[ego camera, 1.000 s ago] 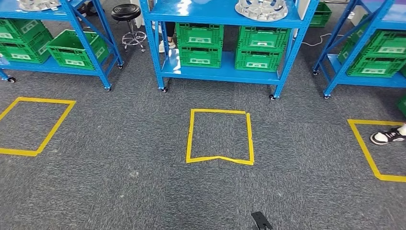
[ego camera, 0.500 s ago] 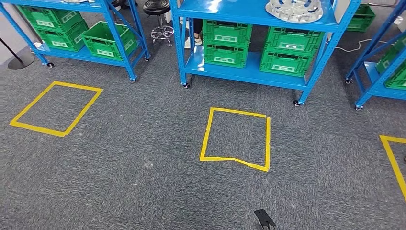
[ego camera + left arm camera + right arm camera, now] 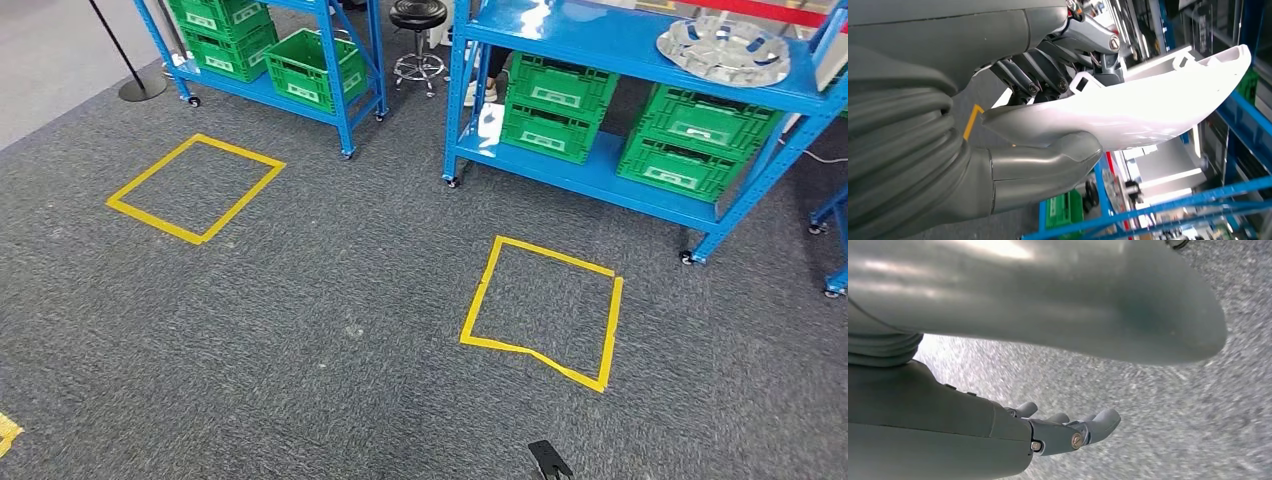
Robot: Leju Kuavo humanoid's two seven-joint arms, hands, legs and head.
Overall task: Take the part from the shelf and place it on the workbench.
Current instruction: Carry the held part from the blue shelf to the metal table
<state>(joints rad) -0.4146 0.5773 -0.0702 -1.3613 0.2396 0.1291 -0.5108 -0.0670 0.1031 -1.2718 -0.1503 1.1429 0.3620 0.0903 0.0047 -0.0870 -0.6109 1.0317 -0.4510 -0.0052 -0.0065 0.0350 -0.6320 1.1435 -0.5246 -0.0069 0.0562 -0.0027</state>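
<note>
My left hand point(image 3: 1013, 115) holds a white, glossy, curved part point(image 3: 1128, 110), with the thick thumb point(image 3: 1048, 167) under it and the dark fingers over its upper edge. Blue shelf frames blur past behind the part. My right hand point(image 3: 998, 435) hangs over grey carpet with its fingers apart and nothing in it. In the head view a round silver metal part point(image 3: 723, 50) lies on the top level of the nearest blue shelf point(image 3: 600, 55).
Green crates point(image 3: 555, 105) fill the lower levels of that shelf, and a second blue shelf point(image 3: 335, 60) with crates stands at the back left. A black stool point(image 3: 418, 15) stands between them. Two yellow tape squares point(image 3: 545, 310) point(image 3: 195, 187) mark the grey carpet.
The whole head picture has slid right and tilted, so the camera has turned left. The shelves and tape squares have not moved themselves.
</note>
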